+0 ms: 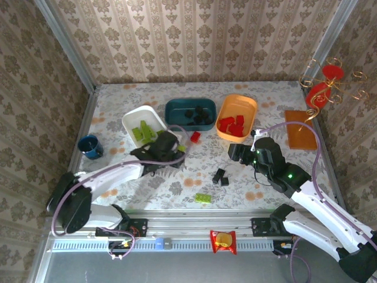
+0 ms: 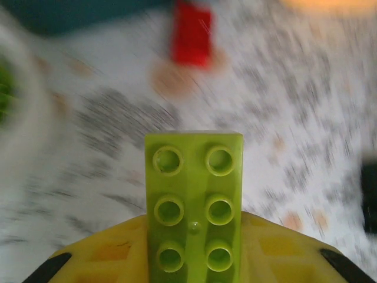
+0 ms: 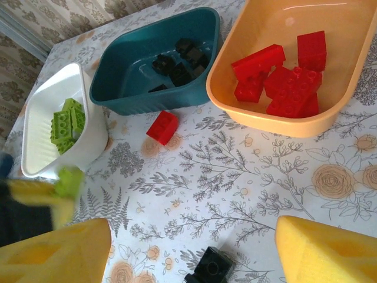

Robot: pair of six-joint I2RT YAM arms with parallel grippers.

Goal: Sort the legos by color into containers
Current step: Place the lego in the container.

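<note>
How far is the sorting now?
Done: green bricks in the white tray, black ones in the teal tray, red ones in the orange tray. In hand: the left tool holds a green brick. Left on the table: one red brick, two black bricks, one loose green brick. The right tool is open.

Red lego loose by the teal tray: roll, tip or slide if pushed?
Likely rigid: the red lego looks like hard moulded plastic with sharp edges. Its low, boxy shape resting on the table suggests it slides rather than rolls. Glossy sides may slip when squeezed.
</note>
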